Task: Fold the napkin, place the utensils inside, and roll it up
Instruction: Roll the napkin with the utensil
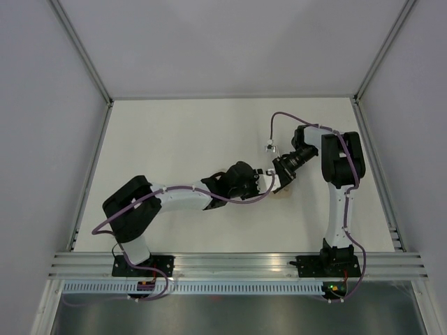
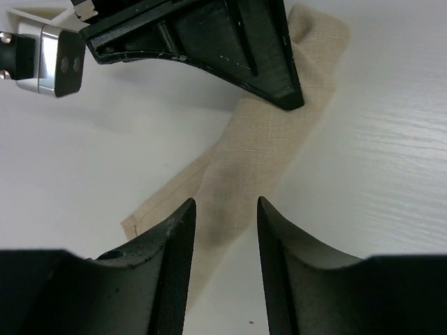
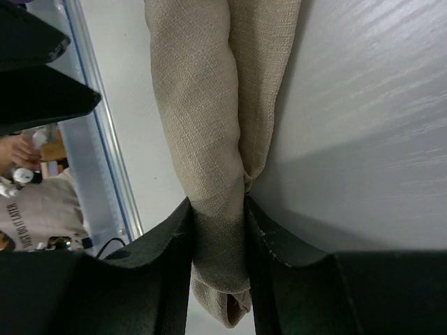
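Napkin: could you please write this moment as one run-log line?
napkin: rolled | right hand: shut on napkin end | left hand: open, above napkin | utensils: not visible

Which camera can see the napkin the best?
The right wrist camera. There the rolled napkin fills the picture, pinched in the right gripper. The left wrist camera shows a flatter strip of it. From the top camera, only a tiny tan bit shows.

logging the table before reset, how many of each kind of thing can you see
beige napkin: 1
robot arms: 2
utensils in view: 0
total: 3
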You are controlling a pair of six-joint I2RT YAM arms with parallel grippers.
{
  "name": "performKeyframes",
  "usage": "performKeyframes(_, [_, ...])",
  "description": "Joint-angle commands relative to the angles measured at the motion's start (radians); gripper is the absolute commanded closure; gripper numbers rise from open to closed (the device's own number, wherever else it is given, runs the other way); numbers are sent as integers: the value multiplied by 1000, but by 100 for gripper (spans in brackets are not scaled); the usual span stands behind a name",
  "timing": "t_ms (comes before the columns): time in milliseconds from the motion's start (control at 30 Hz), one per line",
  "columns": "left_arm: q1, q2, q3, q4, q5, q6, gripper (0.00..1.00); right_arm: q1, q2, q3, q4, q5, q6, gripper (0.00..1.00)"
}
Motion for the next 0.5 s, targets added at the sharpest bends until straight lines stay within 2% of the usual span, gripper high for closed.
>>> performKeyframes(0, [-22, 67, 7, 59, -85, 125, 54, -10, 64, 24, -39, 52, -97, 62])
performKeyframes(467, [-44, 181, 37, 72, -129, 239, 51, -30, 110, 73, -73, 65, -108, 62])
